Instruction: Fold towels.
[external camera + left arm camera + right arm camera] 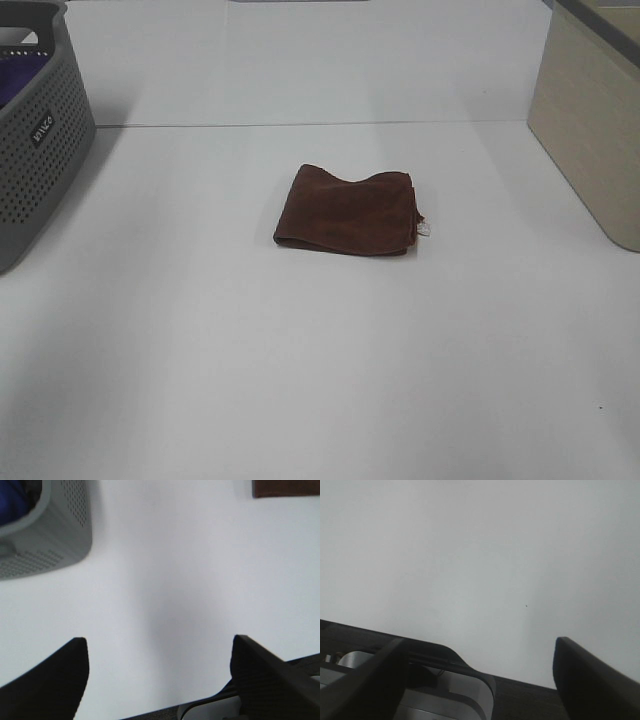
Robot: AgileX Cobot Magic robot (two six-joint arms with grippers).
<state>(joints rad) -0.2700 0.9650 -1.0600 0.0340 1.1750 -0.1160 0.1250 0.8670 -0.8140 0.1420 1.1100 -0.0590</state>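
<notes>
The towel point(347, 211), a dark reddish-brown terry cloth, lies folded into a compact rectangle at the middle of the white table, with a small white tag point(424, 229) at its right edge. A corner of the towel point(285, 488) also shows in the left wrist view. Neither arm appears in the exterior high view. My left gripper point(159, 652) is open over bare table, far from the towel. My right gripper point(480, 655) is open too, with only white table between its fingers.
A grey perforated basket point(40, 130) holding a purple cloth point(20, 75) stands at the far left, and the basket point(55, 535) shows in the left wrist view as well. A beige box point(590, 120) stands at the far right.
</notes>
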